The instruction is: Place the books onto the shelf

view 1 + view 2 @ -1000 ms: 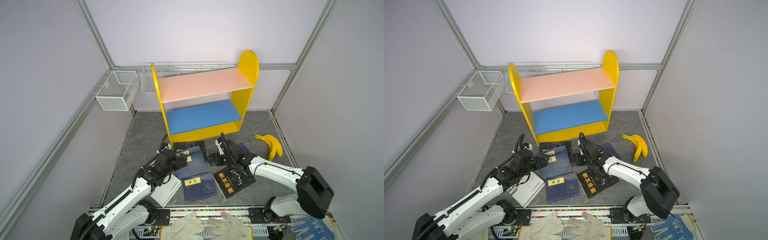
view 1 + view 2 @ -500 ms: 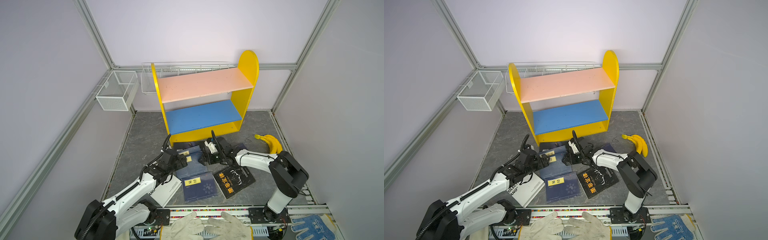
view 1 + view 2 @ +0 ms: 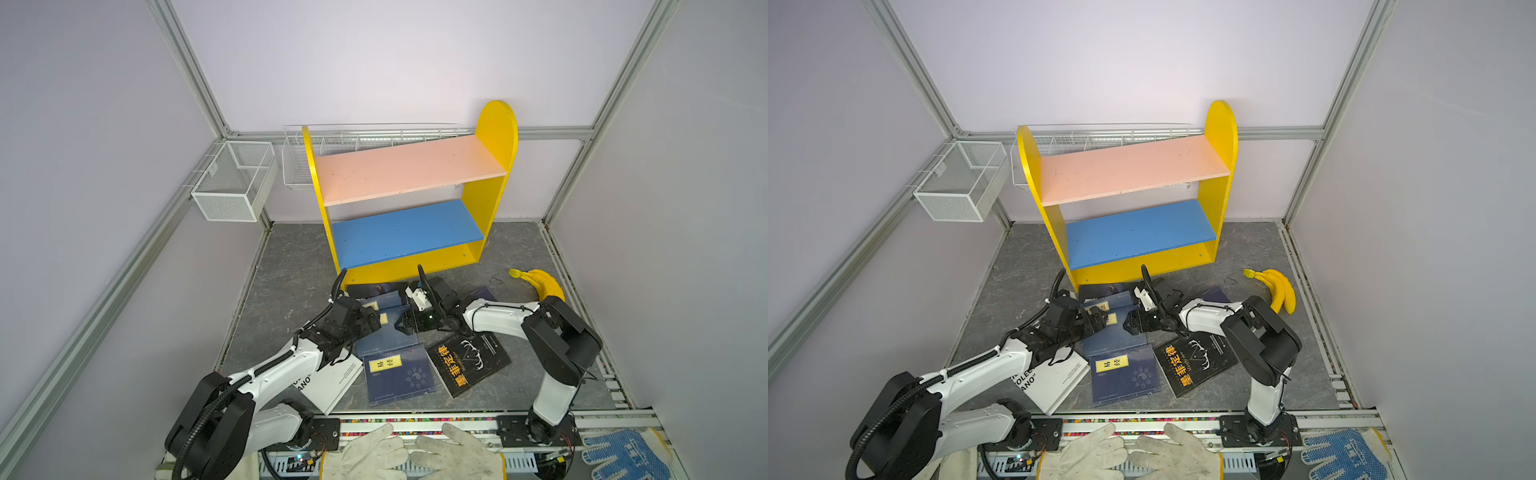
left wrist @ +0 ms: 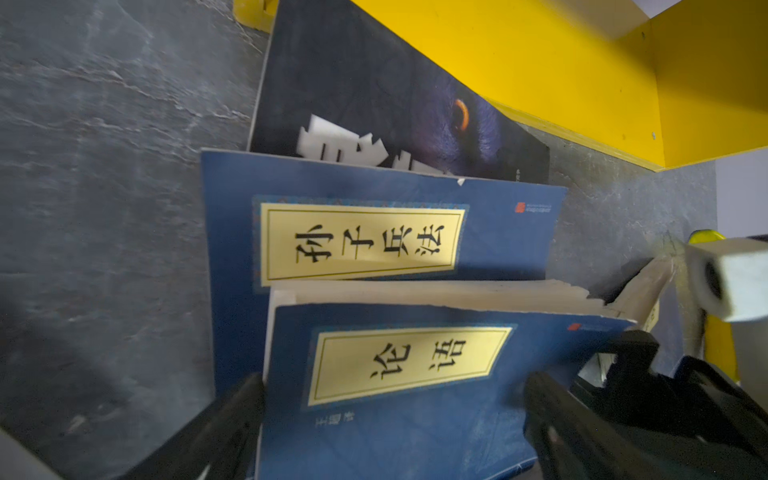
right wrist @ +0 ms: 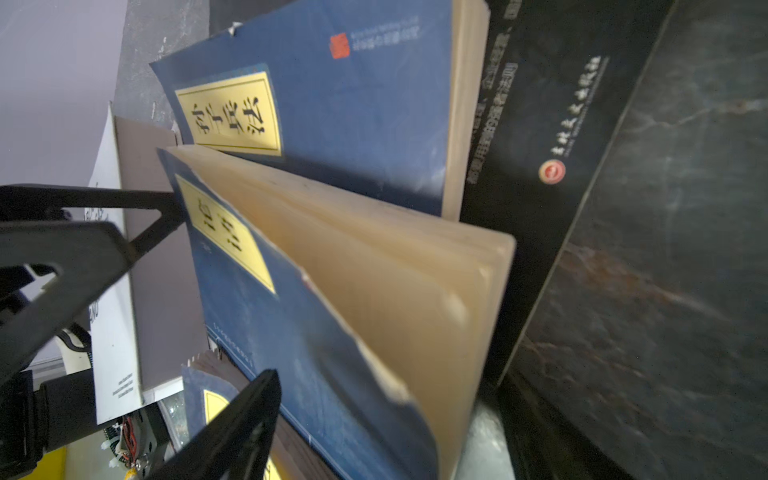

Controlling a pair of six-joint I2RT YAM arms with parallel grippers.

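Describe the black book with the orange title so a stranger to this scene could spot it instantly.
Start at the yellow shelf at the back and come forward across the grey floor. The black book lies flat near the front edge, just right of the frontmost navy book. Alone among its neighbours, it bears large orange characters and a white antlered deer outline.

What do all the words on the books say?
"孙子兵法": far blue book.
"论语": tilted blue book.
"易经": near blue book.
"墨菲定律": black book.
"OLEC", "ANO": white book, the rest hidden.
Big white letters on the half-covered dark book and all small print: unreadable.
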